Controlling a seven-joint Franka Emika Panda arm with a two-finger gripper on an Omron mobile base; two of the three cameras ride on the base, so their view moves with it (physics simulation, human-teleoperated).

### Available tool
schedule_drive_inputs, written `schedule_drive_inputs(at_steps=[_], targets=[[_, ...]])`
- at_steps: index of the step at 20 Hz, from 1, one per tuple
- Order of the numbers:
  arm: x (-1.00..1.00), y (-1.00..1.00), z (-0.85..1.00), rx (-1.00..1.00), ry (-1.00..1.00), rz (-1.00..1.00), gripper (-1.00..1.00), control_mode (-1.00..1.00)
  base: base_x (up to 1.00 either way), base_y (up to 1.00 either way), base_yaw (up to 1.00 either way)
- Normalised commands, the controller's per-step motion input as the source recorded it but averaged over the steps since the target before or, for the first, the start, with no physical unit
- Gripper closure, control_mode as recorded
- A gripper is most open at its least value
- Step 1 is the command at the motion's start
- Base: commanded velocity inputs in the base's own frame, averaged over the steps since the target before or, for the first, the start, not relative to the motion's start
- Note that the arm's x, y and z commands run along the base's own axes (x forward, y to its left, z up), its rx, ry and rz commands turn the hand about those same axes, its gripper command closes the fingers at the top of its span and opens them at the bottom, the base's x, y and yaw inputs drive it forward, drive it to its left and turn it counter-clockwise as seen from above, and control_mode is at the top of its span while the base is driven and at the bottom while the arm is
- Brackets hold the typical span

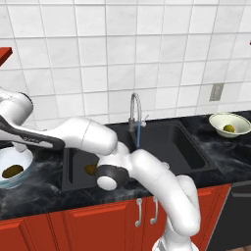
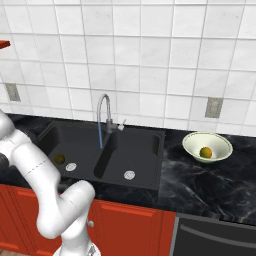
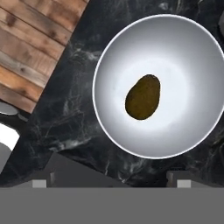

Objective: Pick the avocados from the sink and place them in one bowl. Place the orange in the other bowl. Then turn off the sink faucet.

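I hover over the pale blue-white bowl (image 3: 157,85), one avocado (image 3: 143,97) resting at its centre. My gripper (image 3: 111,183) looks spread and empty. Next I should lift clear, swing toward three o'clock, and descend on the second avocado (image 2: 59,159) in the sink (image 2: 145,150). Count: two avocados, one orange (image 2: 205,152), two bowls, water running from the faucet (image 2: 104,112).

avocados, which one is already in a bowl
The avocado lying in the pale blue-white bowl on the counter left of the sink. The other avocado still sits in the left basin of the black sink.
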Motion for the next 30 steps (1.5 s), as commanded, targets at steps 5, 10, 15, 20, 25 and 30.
schedule_drive_inputs(at_steps=[5, 10, 15, 20, 25, 30], targets=[[-0.08, -0.43, 0.32, -0.11, 0.1, 0.0, -1.0, -1.0, 0.0, 0.0, 0.0], [-0.14, -0.38, 0.08, -0.09, 0.08, 0.0, -1.0, -1.0, 0.0, 0.0, 0.0], [-0.24, -0.4, 0.0, -0.05, 0.06, 0.0, -1.0, -1.0, 0.0, 0.0, 0.0], [-0.5, -0.57, 0.07, -0.02, 0.0, 0.0, -1.0, -1.0, 0.0, 0.0, 0.0], [-0.52, -0.68, 0.21, -0.07, 0.0, 0.0, -1.0, -1.0, 0.0, 0.0, 0.0], [-0.47, -0.64, 0.2, -0.09, 0.0, 0.0, -1.0, -1.0, 0.0, 0.0, 0.0]])
